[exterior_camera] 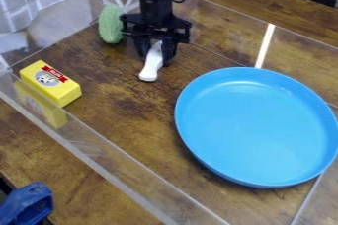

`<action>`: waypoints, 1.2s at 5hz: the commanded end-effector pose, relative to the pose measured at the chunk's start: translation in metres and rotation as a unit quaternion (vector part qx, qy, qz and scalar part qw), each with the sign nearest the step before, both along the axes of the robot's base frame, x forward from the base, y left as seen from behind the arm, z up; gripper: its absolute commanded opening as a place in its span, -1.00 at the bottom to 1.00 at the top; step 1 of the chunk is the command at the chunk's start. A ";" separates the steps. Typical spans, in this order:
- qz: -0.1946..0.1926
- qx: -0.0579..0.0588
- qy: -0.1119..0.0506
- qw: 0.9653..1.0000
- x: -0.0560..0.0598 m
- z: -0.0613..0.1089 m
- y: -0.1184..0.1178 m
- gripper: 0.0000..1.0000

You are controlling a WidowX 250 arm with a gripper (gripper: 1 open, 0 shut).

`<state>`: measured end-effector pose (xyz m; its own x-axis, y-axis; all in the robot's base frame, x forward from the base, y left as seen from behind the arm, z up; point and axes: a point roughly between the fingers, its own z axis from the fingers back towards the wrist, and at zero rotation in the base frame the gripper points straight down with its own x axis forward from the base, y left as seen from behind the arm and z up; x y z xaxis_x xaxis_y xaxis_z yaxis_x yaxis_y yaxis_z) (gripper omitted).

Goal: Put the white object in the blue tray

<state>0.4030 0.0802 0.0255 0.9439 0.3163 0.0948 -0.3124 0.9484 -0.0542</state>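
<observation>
The white object (pixel 153 67) lies on the wooden table left of the blue tray (pixel 258 125), its near end pointing toward the camera. My black gripper (pixel 157 49) points straight down over its far end. The fingers are drawn in against the object's sides, so the gripper is shut on it. That far end is hidden between the fingers. The object still rests on the table. The round blue tray fills the right side of the view and holds nothing.
A green oval object (pixel 111 24) sits just behind and left of the gripper. A yellow box (pixel 47 82) stands at the left. A clear panel edge (pixel 93 150) crosses the near left, with a blue item (pixel 24 206) in the bottom corner.
</observation>
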 end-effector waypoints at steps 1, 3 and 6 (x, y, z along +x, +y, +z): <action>-0.017 0.014 -0.024 0.999 0.006 0.032 -0.004 -1.00; -0.042 0.020 -0.014 0.999 -0.001 0.053 -0.014 -1.00; -0.068 0.021 -0.004 0.997 -0.007 0.074 -0.026 -1.00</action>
